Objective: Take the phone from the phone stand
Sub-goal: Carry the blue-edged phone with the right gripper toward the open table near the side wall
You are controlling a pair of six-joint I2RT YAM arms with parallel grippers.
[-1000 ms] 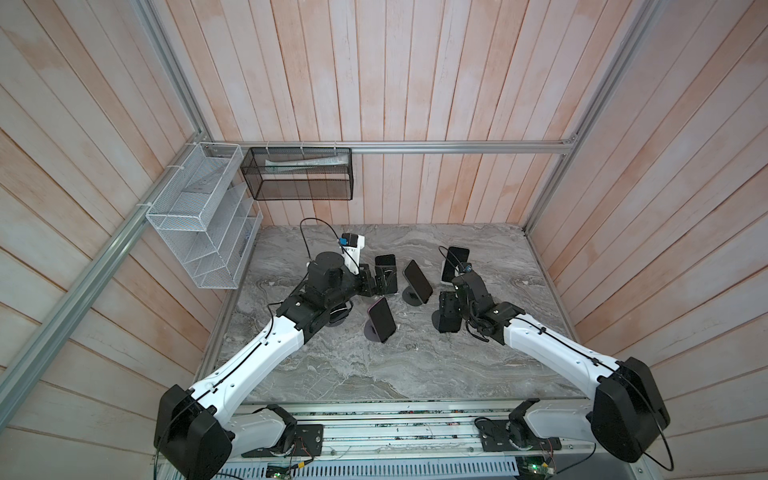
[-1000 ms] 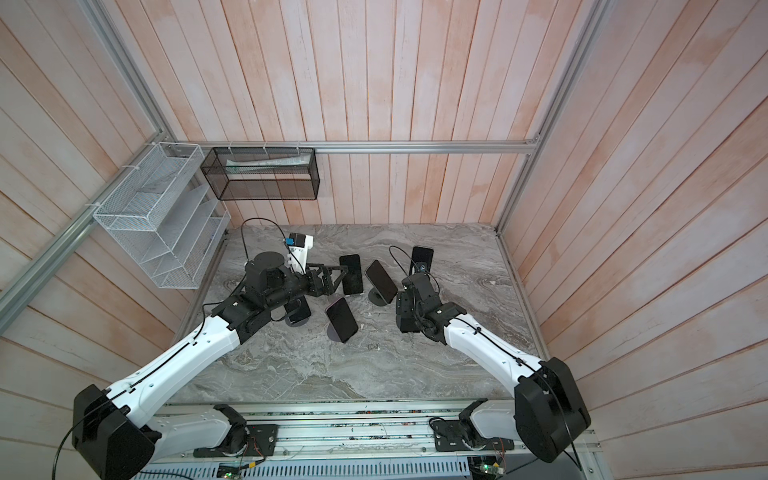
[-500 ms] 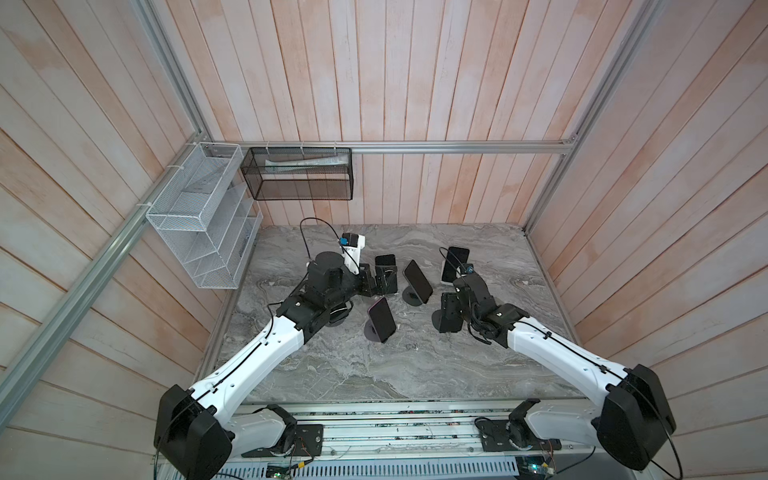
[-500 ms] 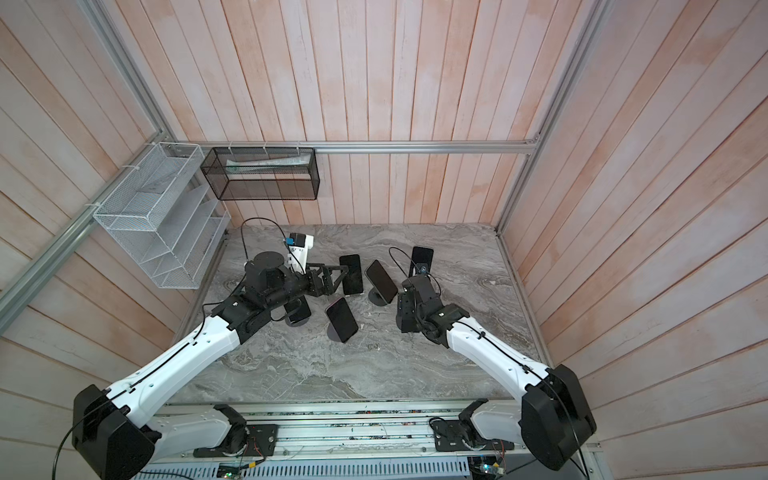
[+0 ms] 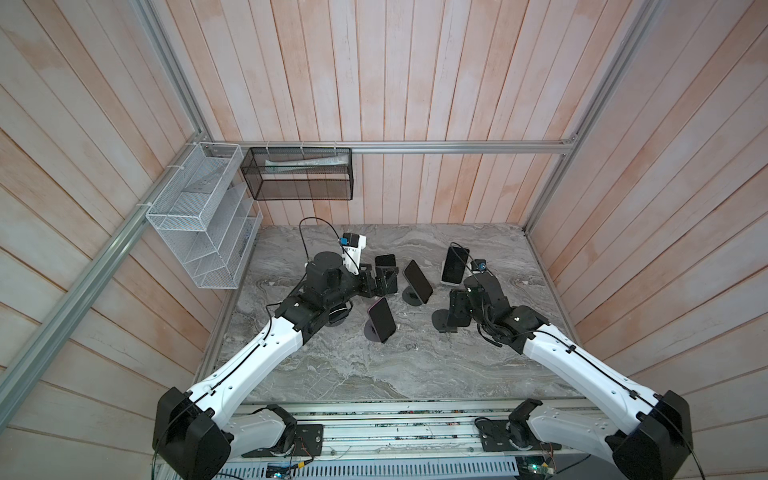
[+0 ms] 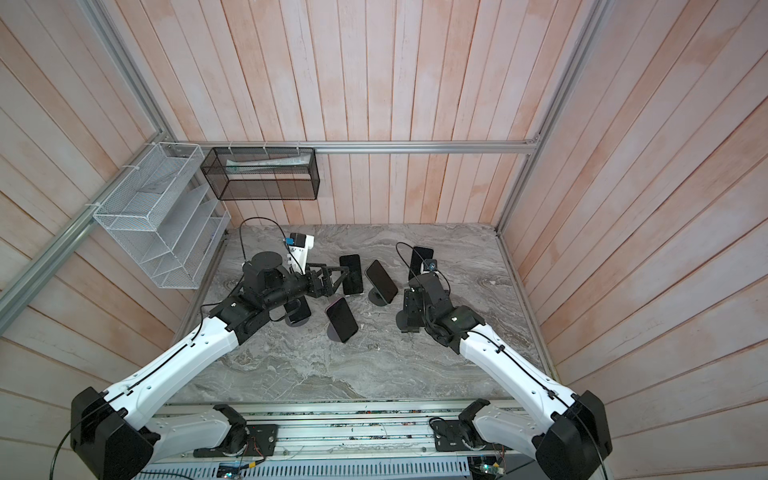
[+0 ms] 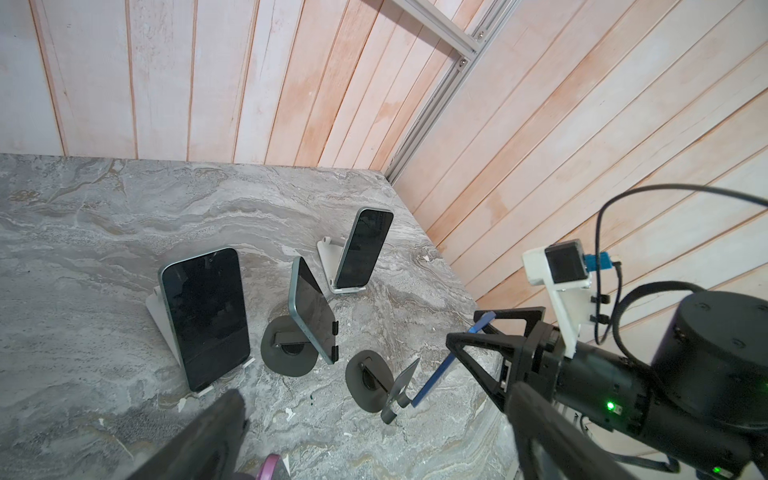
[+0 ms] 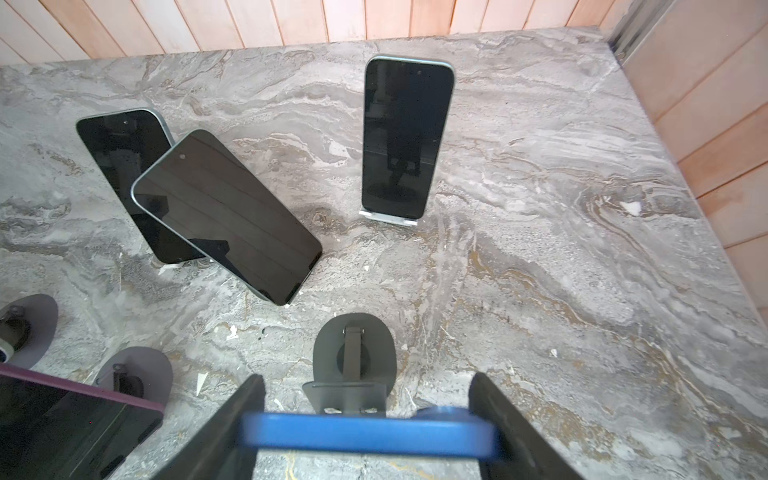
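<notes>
Our right end effector clamps the blue phone, lower centre in its wrist view, close by its stand (left end effector gapes, empty); next, we judge, lift clear.

We see the blue phone clamped across its width between the two fingers of the right tool, its blue rim toward the wrist camera. From the left wrist view it shows edge-on and tilted, low over the tabletop. The dark grey phone stand sits just behind it on the marbled tabletop, a round flat base with a short arm and a tilted plate that is bare; we cannot tell whether the phone's lower end touches that plate.
</notes>
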